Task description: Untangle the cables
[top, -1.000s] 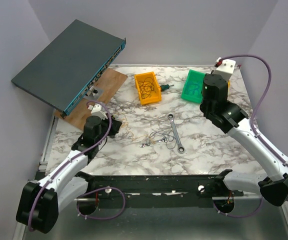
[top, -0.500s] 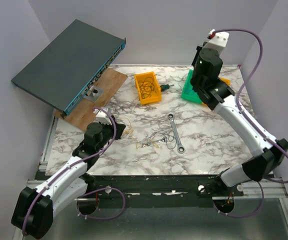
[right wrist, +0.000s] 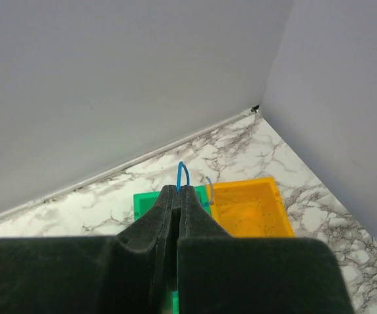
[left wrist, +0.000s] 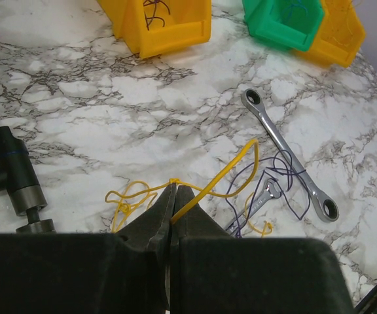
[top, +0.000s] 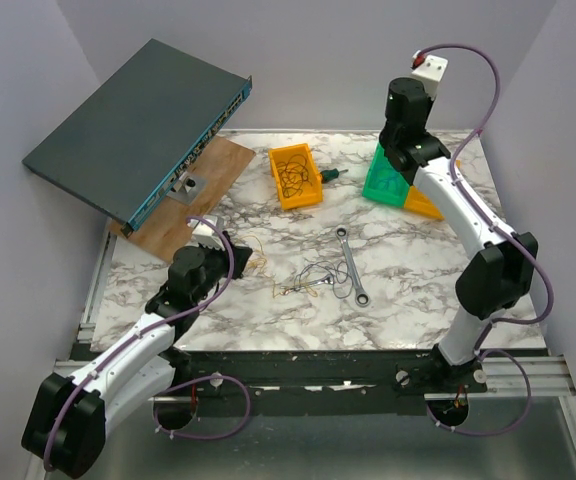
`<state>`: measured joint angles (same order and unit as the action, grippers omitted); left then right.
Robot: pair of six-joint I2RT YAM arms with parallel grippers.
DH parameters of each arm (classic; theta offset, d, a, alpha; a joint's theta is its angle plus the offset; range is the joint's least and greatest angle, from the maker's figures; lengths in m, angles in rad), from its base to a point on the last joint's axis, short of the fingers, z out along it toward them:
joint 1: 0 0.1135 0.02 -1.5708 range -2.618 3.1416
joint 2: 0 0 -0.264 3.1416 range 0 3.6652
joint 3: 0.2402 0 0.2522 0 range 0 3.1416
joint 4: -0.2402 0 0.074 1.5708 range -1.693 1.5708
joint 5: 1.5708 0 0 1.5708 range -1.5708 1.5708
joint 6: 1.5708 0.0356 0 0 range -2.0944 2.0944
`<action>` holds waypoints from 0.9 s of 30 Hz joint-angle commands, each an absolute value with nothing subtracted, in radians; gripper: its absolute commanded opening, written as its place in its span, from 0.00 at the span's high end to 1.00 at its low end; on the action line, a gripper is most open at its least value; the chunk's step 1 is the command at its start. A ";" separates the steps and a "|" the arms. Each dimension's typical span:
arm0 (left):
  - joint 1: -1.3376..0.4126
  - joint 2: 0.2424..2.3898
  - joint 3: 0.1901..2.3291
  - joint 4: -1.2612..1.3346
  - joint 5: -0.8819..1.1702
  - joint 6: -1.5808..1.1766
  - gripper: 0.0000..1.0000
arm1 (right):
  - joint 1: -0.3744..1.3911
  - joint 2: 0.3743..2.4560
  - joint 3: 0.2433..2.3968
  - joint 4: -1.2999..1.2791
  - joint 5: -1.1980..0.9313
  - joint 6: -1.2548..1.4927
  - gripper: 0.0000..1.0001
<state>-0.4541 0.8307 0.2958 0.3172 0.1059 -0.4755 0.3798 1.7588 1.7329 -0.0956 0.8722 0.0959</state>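
Lying near the middle of the marble desk (top: 428, 295), the cables (top: 313, 278) form a small loose tangle of thin dark and yellow wires. Its long axis runs left to right in the overhead view, with dark loops against the ratchet wrench (top: 351, 265) at the right end. One yellow strand (left wrist: 256, 154) leads left to the left claw (left wrist: 173, 191), whose jaws are pressed together on it. Right claw (right wrist: 179, 191), raised above the green bin (right wrist: 144, 201), is clamped on a blue wire (right wrist: 182, 171) looping up from its tips.
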 commanded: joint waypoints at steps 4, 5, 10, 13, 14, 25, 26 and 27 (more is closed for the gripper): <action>-0.459 0.833 0.283 0.365 0.127 -0.459 1.00 | 0.370 1.812 1.765 -0.147 0.819 0.141 0.99; -0.459 0.832 0.284 0.364 0.127 -0.459 1.00 | 0.369 1.817 1.760 -0.154 0.814 0.153 0.99; -0.459 0.827 0.281 0.364 0.127 -0.456 1.00 | 0.362 1.836 1.674 -0.165 0.762 0.215 0.99; -0.459 0.827 0.281 0.364 0.129 -0.456 1.00 | 0.337 1.870 1.642 -0.193 0.664 0.273 0.99; -0.460 0.827 0.282 0.364 0.130 -0.456 1.00 | 0.323 1.884 1.640 -0.205 0.621 0.296 0.99; -0.460 0.817 0.280 0.362 0.133 -0.456 1.00 | 0.201 2.048 1.598 -0.247 0.426 0.413 0.99; -0.460 0.818 0.281 0.362 0.136 -0.456 1.00 | 0.198 2.071 1.601 -0.248 0.422 0.412 0.99; -0.460 0.818 0.280 0.362 0.136 -0.456 1.00 | 0.194 2.101 1.608 -0.248 0.415 0.413 0.99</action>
